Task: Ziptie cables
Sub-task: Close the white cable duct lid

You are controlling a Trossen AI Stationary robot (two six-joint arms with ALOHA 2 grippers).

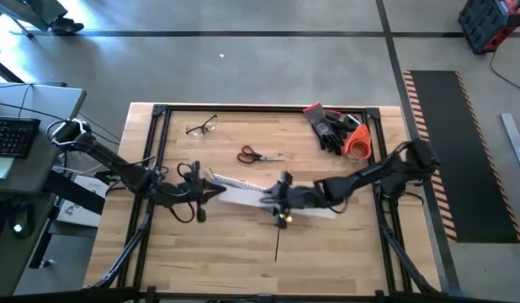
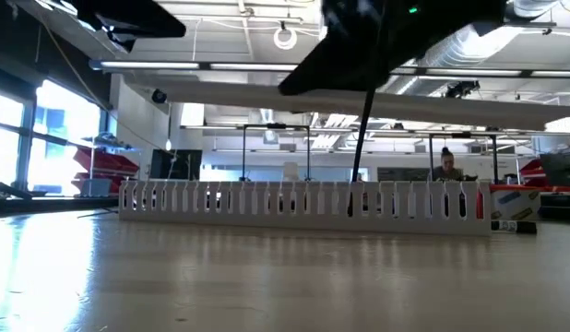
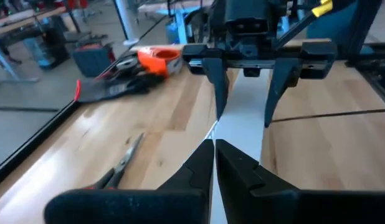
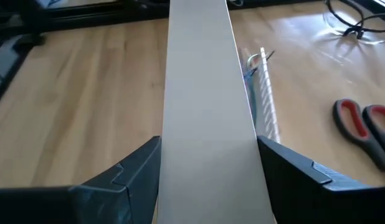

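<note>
The flat white cover strip (image 1: pixel 273 204) is up off the table and runs from below my left gripper to my right one; it shows as a long pale bar (image 2: pixel 267 90) in the low view. My right gripper (image 4: pixel 208 155) straddles the strip's width. My left gripper (image 3: pixel 214 155) is shut above the strip's left end. The white slotted duct (image 1: pixel 236 181) stands on the table just beyond it. A few thin wire ends of the cables (image 4: pixel 251 62) poke out at the duct's end. The black ziptie (image 1: pixel 276 244) sticks up from the duct, nearer than the right gripper. My left gripper is shut on nothing, above the cover strip's left end (image 3: pixel 233 140), coming level from the table's left and along the strip. My right gripper clasps the cover strip across its width, one finger (image 4: pixel 139 165) on each long edge (image 4: pixel 171 134), coming from the table's right along the strip. The strip is lifted clear of the table and about level.
Red-handled scissors (image 1: pixel 258 156) lie beyond the duct. Safety glasses (image 1: pixel 201 127) sit toward the far left corner. Dark gloves and an orange roll (image 1: pixel 340 133) are at the far right. Bare wood spreads along the near side.
</note>
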